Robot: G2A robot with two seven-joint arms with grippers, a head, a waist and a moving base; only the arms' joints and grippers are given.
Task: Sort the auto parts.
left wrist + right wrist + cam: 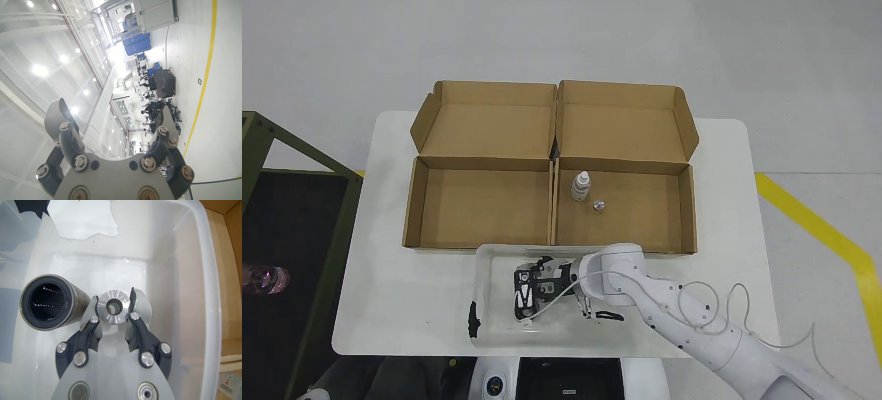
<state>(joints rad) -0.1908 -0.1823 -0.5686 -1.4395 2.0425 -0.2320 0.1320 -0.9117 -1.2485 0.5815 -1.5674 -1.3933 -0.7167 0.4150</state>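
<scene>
Nipped narrowly between right gripper (114, 297) fingers (141, 306), seemingly touching both: small silver flanged metal bushing (105, 316), inside translucent plastic bin (208, 275). Grey steel cylindrical bearing (49, 302) just outside one finger. Looks like pickup; next needs straight lift clear.

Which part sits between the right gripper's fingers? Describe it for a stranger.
Look in the clear bin before the cardboard boxes. The right gripper brackets a short shiny silver disc with a small centre hole; the cylinder beside it is longer, duller, black-rimmed.
</scene>
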